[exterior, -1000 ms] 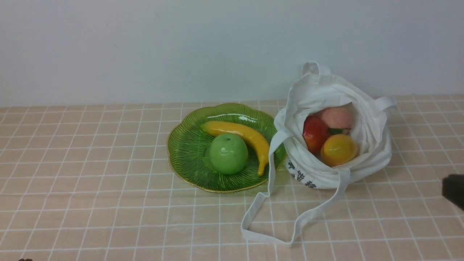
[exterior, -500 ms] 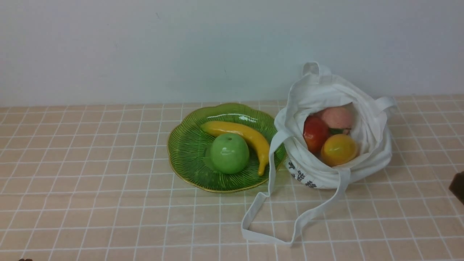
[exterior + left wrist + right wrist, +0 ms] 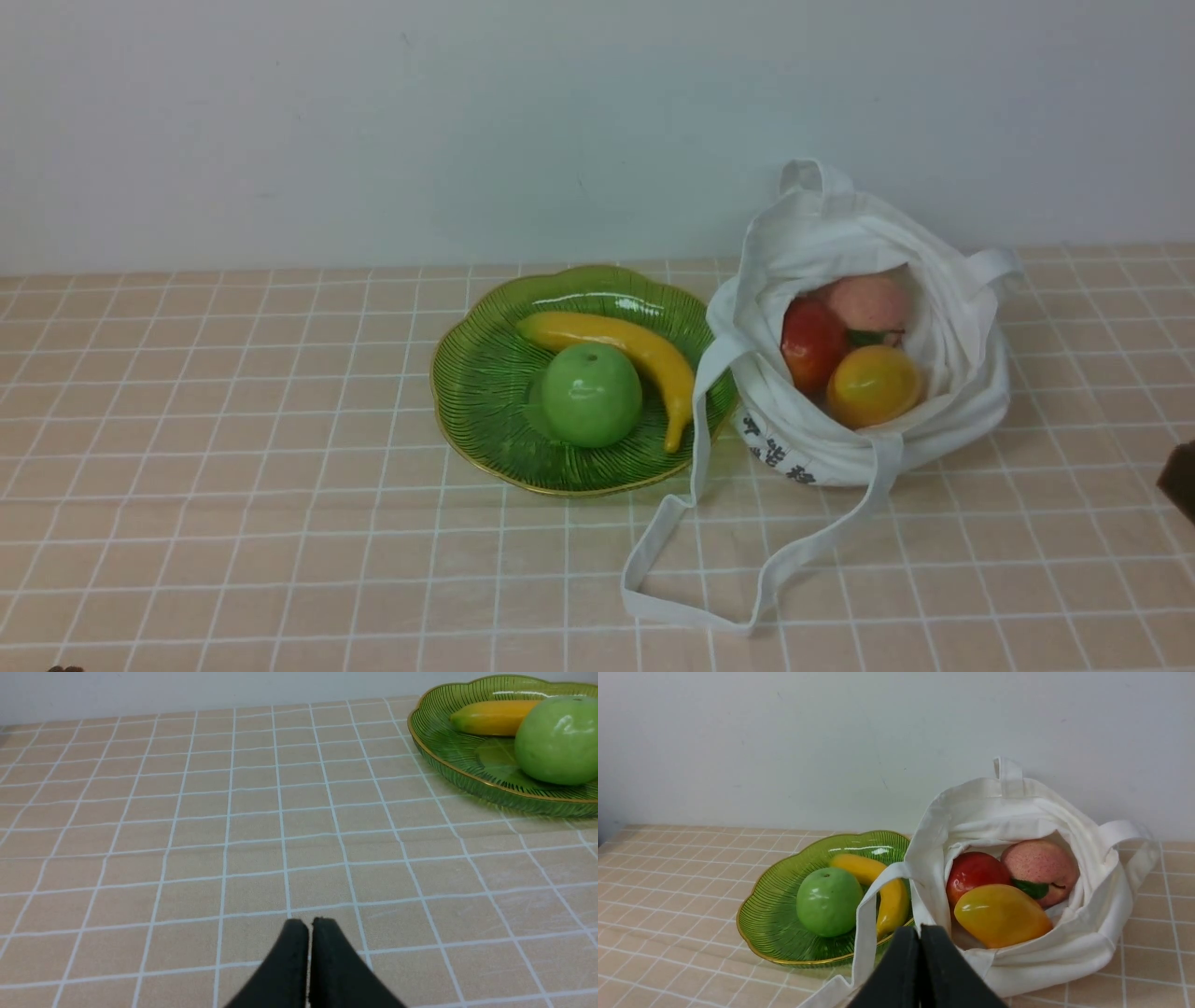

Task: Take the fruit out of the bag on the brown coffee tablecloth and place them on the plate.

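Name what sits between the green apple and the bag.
In the front view, the banana, then a white strap draped across the plate rim.

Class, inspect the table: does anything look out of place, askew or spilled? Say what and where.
A long strap of the bag drapes across the right rim of the plate, beside the banana, instead of lying on the tablecloth. Nothing looks spilled.

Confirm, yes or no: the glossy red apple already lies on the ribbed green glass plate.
No, the glossy red apple sits inside the white cloth bag, not on the ribbed green glass plate.
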### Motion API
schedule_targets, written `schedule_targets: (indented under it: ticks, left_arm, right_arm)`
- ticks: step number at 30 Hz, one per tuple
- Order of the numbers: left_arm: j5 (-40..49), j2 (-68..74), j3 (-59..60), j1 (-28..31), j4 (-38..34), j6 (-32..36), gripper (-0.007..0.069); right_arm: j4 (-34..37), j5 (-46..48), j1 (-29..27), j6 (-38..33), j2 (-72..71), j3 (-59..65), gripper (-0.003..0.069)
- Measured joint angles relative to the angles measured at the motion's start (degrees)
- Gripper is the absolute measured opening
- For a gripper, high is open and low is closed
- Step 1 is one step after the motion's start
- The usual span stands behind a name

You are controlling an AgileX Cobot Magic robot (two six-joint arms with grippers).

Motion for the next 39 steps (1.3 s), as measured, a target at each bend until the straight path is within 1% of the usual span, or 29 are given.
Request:
schedule_targets:
  ticks: [3,6,7,9,10,12,13,15,19,23,26,29,30,31,33,39]
  left_arm:
    - [0.0,0.0,0.0,0.0,0.0,0.0,-0.0008]
    - [0.0,0.0,0.0,0.0,0.0,0.0,-0.0008]
    - [0.0,0.0,0.0,0.0,0.0,0.0,-0.0008]
    - [0.0,0.0,0.0,0.0,0.0,0.0,-0.0008]
    - [0.0,0.0,0.0,0.0,0.0,0.0,-0.0008]
    - [0.0,0.0,0.0,0.0,0.0,0.0,-0.0008]
    - [0.0,0.0,0.0,0.0,0.0,0.0,-0.0008]
    - [0.0,0.0,0.0,0.0,0.0,0.0,-0.0008]
    - [0.0,0.0,0.0,0.0,0.0,0.0,-0.0008]
    - [0.0,0.0,0.0,0.0,0.0,0.0,-0.0008]
    - [0.0,0.0,0.0,0.0,0.0,0.0,-0.0008]
    - [0.0,0.0,0.0,0.0,0.0,0.0,-0.0008]
    - [0.0,0.0,0.0,0.0,0.0,0.0,-0.0008]
    - [0.0,0.0,0.0,0.0,0.0,0.0,-0.0008]
    - [0.0,0.0,0.0,0.0,0.0,0.0,-0.0008]
    - [0.0,0.0,0.0,0.0,0.0,0.0,-0.0008]
  right_arm:
    - [-3.15,-1.15,0.0,1.02,-0.28,0.87,-0.0014]
    - [-9.91,-2.22,0.0,5.36,-2.09,3.11,-0.0014]
    - [-13.88,-2.99,0.0,9.31,-3.79,4.92,-0.0014]
    - [-17.96,-4.13,-0.07,12.93,-6.28,7.35,-0.0014]
    - [-20.95,-4.85,-0.35,16.62,-8.73,9.48,-0.0014]
    - [-24.25,-5.45,-2.21,20.51,-12.55,12.54,-0.0014]
    - [-24.4,-5.45,-2.46,20.82,-13.34,12.54,-0.0014]
    - [-25.54,-5.56,-5.22,23.29,-17.21,15.24,-0.0014]
    - [-26.07,-5.63,-11.24,24.65,-23.26,19.83,-0.0014]
    - [-26.13,-4.23,-13.56,24.88,-24.01,21.77,-0.0014]
    - [-26.13,-1.74,-13.51,24.88,-24.01,21.91,-0.0014]
    - [-26.57,1.68,-11.89,24.88,-24.01,21.86,-0.0014]
    - [-26.57,1.74,-11.71,24.88,-24.01,21.86,-0.0014]
    - [-27.12,2.11,-10.13,24.88,-24.01,21.79,-0.0014]
    - [-27.41,2.29,-8.81,24.88,-24.01,21.75,-0.0014]
    - [-27.59,2.5,-8.2,24.88,-24.01,21.73,-0.0014]
